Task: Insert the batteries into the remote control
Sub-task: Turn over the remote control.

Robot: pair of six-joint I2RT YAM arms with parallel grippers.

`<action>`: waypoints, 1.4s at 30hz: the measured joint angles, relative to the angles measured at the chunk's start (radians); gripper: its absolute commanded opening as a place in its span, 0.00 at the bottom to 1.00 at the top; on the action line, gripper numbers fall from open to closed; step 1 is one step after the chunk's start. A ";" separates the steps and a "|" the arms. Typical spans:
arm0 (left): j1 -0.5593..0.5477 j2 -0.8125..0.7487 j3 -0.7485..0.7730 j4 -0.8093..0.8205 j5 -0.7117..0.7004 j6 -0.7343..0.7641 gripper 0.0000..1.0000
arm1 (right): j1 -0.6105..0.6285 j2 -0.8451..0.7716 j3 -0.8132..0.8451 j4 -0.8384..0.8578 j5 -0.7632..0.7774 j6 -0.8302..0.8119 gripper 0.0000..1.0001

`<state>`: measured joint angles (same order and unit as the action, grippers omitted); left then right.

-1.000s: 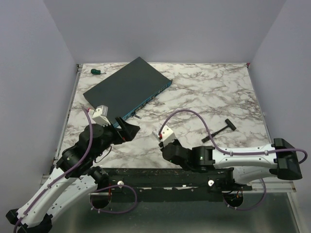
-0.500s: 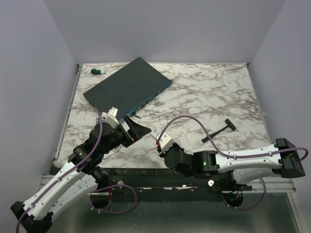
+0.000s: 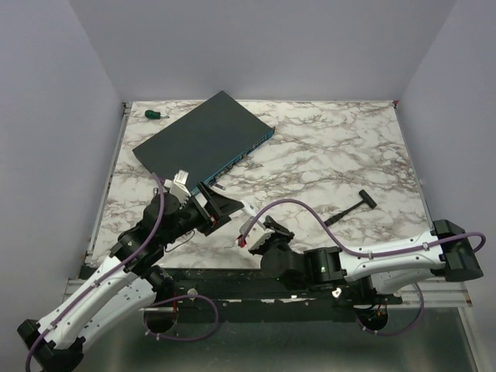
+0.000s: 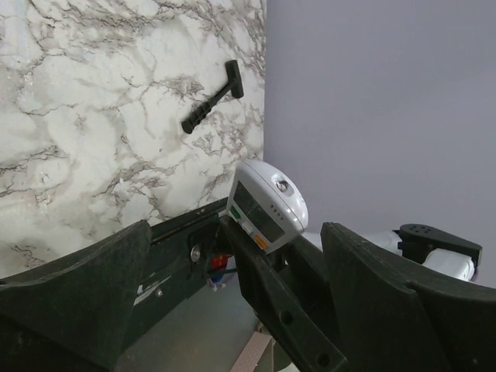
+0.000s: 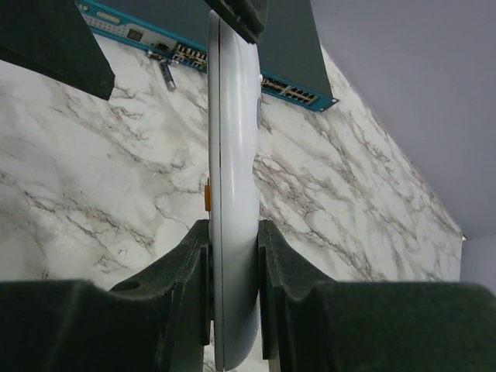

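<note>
Evidently a handover is being carried out: the remote control [image 5: 232,155] is being clamped edge-on in the right pincer [image 5: 232,248] and offered between the wide-open, empty left pincer's [image 4: 232,232] fingers, whose squared closing on its free end is being called for next.

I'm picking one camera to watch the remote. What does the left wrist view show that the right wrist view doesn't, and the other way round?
Only the left wrist view shows the remote control's display face with its small buttons, and a black T-handled tool lying on the marble. Only the right wrist view shows the remote edge-on, and the dark network box with its blue port strip. Both show the remote held by the right gripper above the marble table.
</note>
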<state>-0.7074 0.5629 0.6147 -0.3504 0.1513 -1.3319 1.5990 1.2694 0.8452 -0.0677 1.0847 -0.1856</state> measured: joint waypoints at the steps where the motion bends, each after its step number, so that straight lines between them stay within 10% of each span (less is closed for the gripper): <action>1: 0.000 0.005 0.000 0.003 0.001 -0.003 0.92 | 0.005 0.002 0.001 0.016 0.008 -0.018 0.01; 12: 0.000 0.060 0.000 0.056 0.026 -0.039 0.67 | 0.064 0.102 0.035 0.104 0.042 -0.139 0.01; 28: 0.001 0.051 0.000 0.108 0.068 -0.053 0.58 | 0.064 0.124 0.035 0.233 0.088 -0.264 0.04; 36: 0.005 0.052 -0.019 0.117 0.070 -0.054 0.27 | 0.064 0.152 0.035 0.284 0.111 -0.317 0.12; 39: 0.006 0.052 -0.027 0.116 0.068 -0.052 0.00 | 0.064 0.175 0.035 0.292 0.121 -0.346 0.17; 42: 0.009 0.053 -0.036 0.118 0.067 -0.053 0.00 | 0.064 0.188 0.035 0.306 0.129 -0.358 0.25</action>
<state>-0.6987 0.6155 0.5789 -0.2325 0.2180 -1.3853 1.6630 1.4574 0.8803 0.2382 1.2140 -0.5434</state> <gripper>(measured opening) 0.373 0.290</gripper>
